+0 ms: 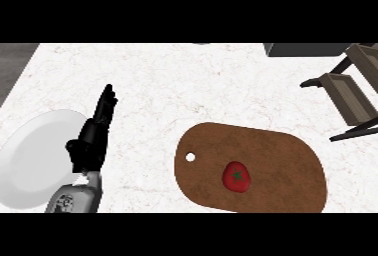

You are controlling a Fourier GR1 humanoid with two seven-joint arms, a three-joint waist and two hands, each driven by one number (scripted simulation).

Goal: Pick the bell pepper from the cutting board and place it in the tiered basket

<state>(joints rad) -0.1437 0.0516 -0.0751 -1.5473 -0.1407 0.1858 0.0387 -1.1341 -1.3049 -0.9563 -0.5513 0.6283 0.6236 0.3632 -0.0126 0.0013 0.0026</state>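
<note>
- Head view: the red bell pepper (pixel 237 176) is sitting on the brown cutting board (pixel 280 150), a bit below the board's middle, with its green stem facing up. Nothing's touching it.
- The board lies on the white marbled tabletop (pixel 170 80) at the lower right, and it has a small hole (pixel 190 157) near its left edge.
- The tiered basket (pixel 353 87) is in the top right corner, a dark frame with brownish trays. It's partly cut off by the edge and well apart from the pepper.
- The left robot hand (pixel 90 140) comes in from the lower left on a grey forearm (pixel 72 200). Its fingers (pixel 108 102) are stretched out straight, pointing away from the robot and holding nothing, well left of the board.
- A white plate (pixel 33 155) sits at the left edge, and the hand overlaps its right rim from this angle.
</note>
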